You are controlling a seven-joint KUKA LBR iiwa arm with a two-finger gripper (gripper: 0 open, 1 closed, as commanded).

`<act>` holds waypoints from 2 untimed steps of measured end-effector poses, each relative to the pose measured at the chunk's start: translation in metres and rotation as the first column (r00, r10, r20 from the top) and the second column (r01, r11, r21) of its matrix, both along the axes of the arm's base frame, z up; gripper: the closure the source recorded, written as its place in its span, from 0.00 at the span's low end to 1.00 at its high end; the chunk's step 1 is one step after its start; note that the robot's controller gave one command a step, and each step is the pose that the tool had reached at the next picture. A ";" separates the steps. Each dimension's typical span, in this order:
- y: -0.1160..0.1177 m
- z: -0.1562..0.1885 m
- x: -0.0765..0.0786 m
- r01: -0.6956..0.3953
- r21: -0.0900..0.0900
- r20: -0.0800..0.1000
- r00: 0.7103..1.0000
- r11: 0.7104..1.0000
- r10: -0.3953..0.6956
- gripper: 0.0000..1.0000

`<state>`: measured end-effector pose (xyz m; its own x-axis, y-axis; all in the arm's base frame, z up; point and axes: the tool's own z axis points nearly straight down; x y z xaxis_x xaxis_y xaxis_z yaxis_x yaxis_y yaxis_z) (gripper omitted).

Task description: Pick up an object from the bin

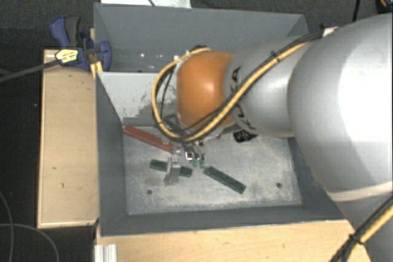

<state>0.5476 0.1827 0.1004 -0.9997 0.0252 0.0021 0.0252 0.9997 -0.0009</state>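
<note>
A: In the camera view, which step is the arm working on?

B: I am judging it as the reach. The gripper (pixel 185 159) is hanging low over the floor of the bin (pixel 113 193), under the orange cover (pixel 199 92) on the wrist. Nothing is showing as lifted or carried.

A: Is it spread or closed?

B: I cannot tell; the wrist is hiding too much of it.

A: What is lying nearest?

B: A small dark green piece (pixel 159 164) is lying just under the gripper's grey finger. A reddish stick (pixel 146 136) is running from the left wall in towards the gripper, and its near end is passing under the wrist. A dark green bar (pixel 225 180) is lying slantwise to the right, near but apart.

A: And the next move?

B: I am thinking it calls for settling squarely over one piece, most likely the small green one, then closing on it alone before lifting, since the pieces are crowding each other.
</note>
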 end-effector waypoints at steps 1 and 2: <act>0.000 -0.031 -0.016 0.217 0.000 -0.001 0.976 0.976 -0.217 0.00; 0.000 -0.030 -0.016 0.219 0.001 0.000 0.976 0.976 -0.219 0.00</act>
